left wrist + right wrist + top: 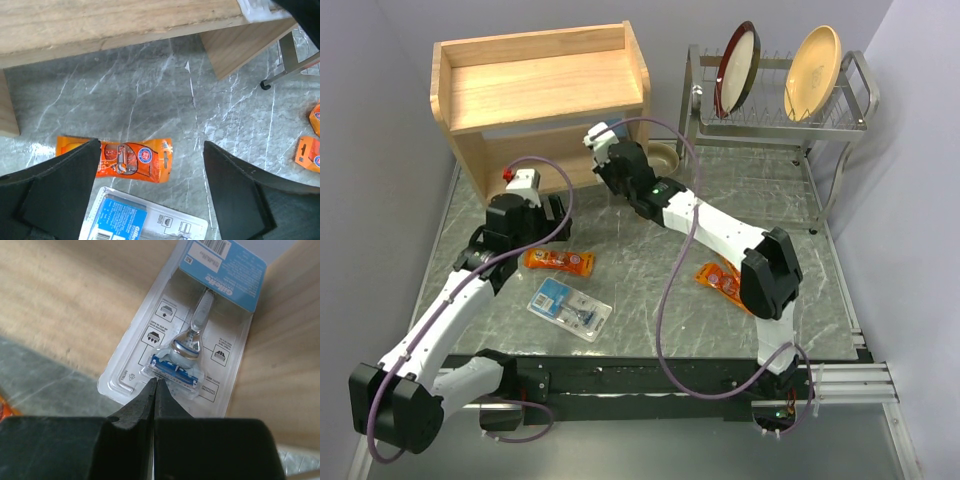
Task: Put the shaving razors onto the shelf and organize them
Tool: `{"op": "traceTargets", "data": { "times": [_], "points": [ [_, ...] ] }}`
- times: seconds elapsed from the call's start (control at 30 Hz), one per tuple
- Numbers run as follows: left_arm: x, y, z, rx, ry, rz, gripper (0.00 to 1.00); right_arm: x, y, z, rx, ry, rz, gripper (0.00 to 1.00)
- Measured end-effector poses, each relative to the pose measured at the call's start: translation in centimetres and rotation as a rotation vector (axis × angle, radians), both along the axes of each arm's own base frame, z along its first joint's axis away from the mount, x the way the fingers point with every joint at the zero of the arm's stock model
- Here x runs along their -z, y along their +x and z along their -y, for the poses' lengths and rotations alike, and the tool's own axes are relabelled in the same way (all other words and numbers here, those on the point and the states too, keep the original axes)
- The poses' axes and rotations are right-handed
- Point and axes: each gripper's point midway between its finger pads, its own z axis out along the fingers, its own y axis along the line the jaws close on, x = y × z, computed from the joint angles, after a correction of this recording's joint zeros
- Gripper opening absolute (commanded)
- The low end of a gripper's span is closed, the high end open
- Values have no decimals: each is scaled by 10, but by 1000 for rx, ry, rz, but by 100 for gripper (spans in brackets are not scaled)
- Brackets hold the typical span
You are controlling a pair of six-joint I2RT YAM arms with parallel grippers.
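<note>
Orange razor pack (131,160) below the wide-spread left claw (150,150)

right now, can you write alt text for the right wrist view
The right gripper, jaws shut, has its tips at the near edge of a clear razor pack with a blue card. The pack lies on the wooden shelf, beside its side panel; grey marbled table shows at lower left.

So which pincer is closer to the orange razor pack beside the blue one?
Left. The left pincer, open, hovers over that orange pack; the right pincer is away at the wooden shelf's lower level, by a clear razor pack.
</note>
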Motion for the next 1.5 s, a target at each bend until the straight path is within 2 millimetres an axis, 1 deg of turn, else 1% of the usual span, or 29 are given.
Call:
{"op": "traceTargets", "data": {
  "times": [0.07,0.2,0.23,0.27,0.33,0.37,0.4,0.47,0.53,0.6,0.63,0.7,0.77,0.8,0.83,0.87,0.93,1.03,1.17,1.33,1.4,1.5],
  "points": [
    [1,-1,-3,-9,-6,-8,96,-1,7,-4,5,0,13,0],
    [6,-2,-8,-19,-7,-31,98,-2,10,-7,8,-1,25,1],
    [8,-4,-10,-20,-4,-42,98,-4,10,-6,7,0,26,9],
    [11,-6,-10,-15,3,-53,98,-5,9,-5,7,-1,25,30],
    [17,-11,-11,-4,18,-81,99,-9,2,-3,0,5,19,45],
    [20,-13,-12,1,29,-95,99,-13,-5,-2,-19,5,14,55],
    [23,-17,-13,5,40,-108,99,-16,-13,2,-37,8,5,57],
    [26,-23,-18,5,53,-126,99,-28,-37,10,-87,30,-16,59],
    [25,-29,-27,-14,55,-126,99,-41,-66,14,-177,70,-31,59],
    [19,-34,-42,-60,51,-108,98,-45,-100,12,-300,101,-60,61],
    [16,-37,-49,-87,46,-98,98,-42,-118,7,-367,109,-83,61],
    [7,-43,-66,-149,31,-74,97,-28,-147,-6,-476,107,-140,60],
    [-1,-46,-78,-200,9,-51,97,-3,-169,-22,-563,78,-212,61],
    [-7,-48,-88,-241,-8,-35,98,15,-180,-34,-610,51,-257,61],
    [-11,-50,-99,-284,-22,-19,97,29,-188,-41,-641,31,-290,61],
    [-16,-53,-106,-318,-35,-5,97,48,-197,-47,-672,4,-337,61],
    [-24,-59,-118,-372,-61,23,98,82,-216,-55,-719,-44,-434,61],
    [-37,-72,-128,-425,-102,70,99,113,-241,-61,-770,-92,-533,61],
    [-54,-83,-139,-495,-149,128,99,124,-265,-69,-813,-103,-590,60],
    [-64,-89,-145,-545,-220,167,99,136,-286,-81,-824,-105,-630,60],
    [-69,-92,-146,-557,-242,185,99,142,-289,-84,-812,-110,-636,60],
    [-76,-98,-145,-564,-262,221,99,154,-288,-92,-762,-117,-643,59]
  ]
}}
